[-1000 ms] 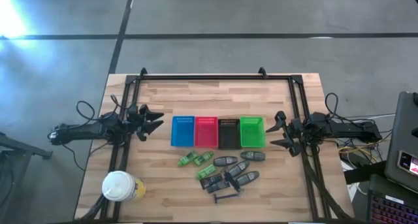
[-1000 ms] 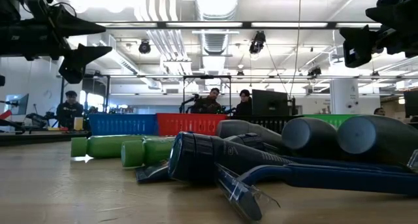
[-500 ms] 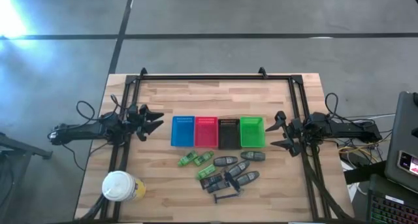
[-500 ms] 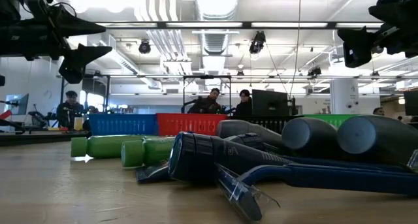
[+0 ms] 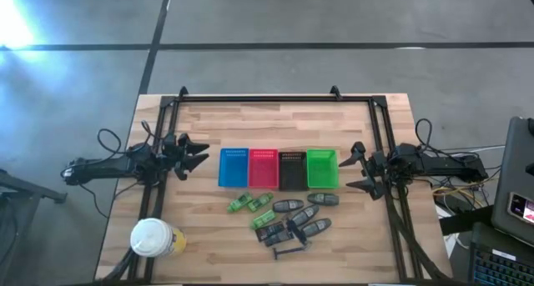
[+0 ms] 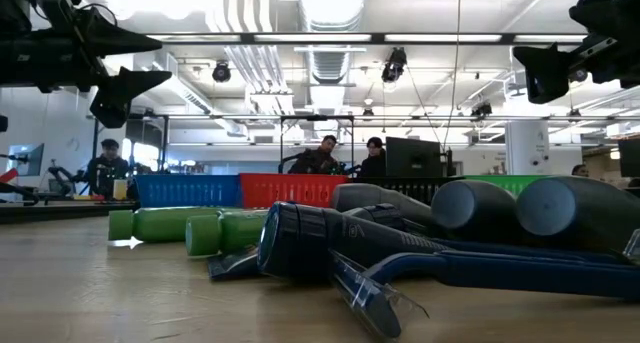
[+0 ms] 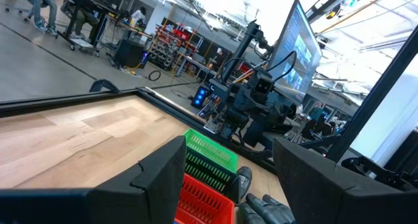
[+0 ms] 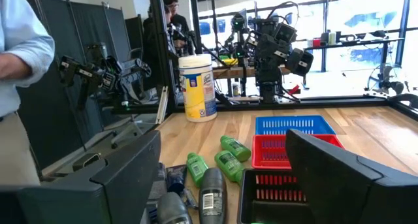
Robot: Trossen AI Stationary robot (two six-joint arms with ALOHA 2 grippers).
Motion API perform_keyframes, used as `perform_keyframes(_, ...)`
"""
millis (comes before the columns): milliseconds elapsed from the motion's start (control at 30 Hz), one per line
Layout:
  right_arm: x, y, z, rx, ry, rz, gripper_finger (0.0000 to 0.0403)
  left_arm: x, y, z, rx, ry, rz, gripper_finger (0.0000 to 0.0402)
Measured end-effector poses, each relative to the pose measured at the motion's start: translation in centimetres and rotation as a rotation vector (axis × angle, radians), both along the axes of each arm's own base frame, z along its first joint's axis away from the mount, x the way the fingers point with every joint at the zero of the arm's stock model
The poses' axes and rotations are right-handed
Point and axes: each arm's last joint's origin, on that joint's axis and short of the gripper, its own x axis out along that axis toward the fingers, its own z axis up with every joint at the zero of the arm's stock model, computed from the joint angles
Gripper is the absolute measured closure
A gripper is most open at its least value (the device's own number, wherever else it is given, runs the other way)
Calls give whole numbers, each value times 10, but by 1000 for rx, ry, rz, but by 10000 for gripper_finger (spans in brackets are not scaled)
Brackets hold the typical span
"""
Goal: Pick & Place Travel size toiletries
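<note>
1. High view: the left gripper [image 5: 193, 155] hangs at the left middle of the frame and the right gripper [image 5: 357, 169] at the right middle, both with fingers spread and holding nothing. Between them, at frame centre, stand four baskets in a row: blue basket [image 5: 234, 168], red basket [image 5: 264, 168], black basket [image 5: 291, 170], green basket [image 5: 322, 168]. The travel size toiletries [image 5: 286, 219] lie loose on the worktop [image 5: 209, 119] just below the row; none is in a basket. The green bottles [image 5: 250, 206] lie toward the left of the heap, the grey tubes [image 5: 306, 211] toward the right, and a thin razor [image 5: 289, 251] lowest. A white-lidded tub of wipes stands at lower left.

2. Low view: grey tubes and a razor fill the right foreground, green bottles lie centre-left, and both arms hang high at the top corners, well clear of the worktop.

3. Left wrist view: the spread fingers frame the red and green baskets; the toiletries barely show.

4. Right wrist view: released fingers frame bottles and tubes beside the baskets.

5. The step in hand looks like the first reach. Best to take an outlying item, such as a green bottle on the heap's left edge, closing across its narrow width so neighbours stay unshoved.
</note>
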Motion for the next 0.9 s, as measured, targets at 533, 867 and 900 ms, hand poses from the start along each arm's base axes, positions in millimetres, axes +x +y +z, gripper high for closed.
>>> perform_keyframes(533, 0, 0, 0, 0, 1, 0, 48, 0, 0, 0, 0, 0, -1, 168)
perform_keyframes(867, 0, 0, 0, 0, 0, 0, 78, 0, 0, 0, 0, 0, -1, 167)
perform_keyframes(900, 0, 0, 0, 0, 0, -1, 81, 0, 0, 0, 0, 0, 0, 168)
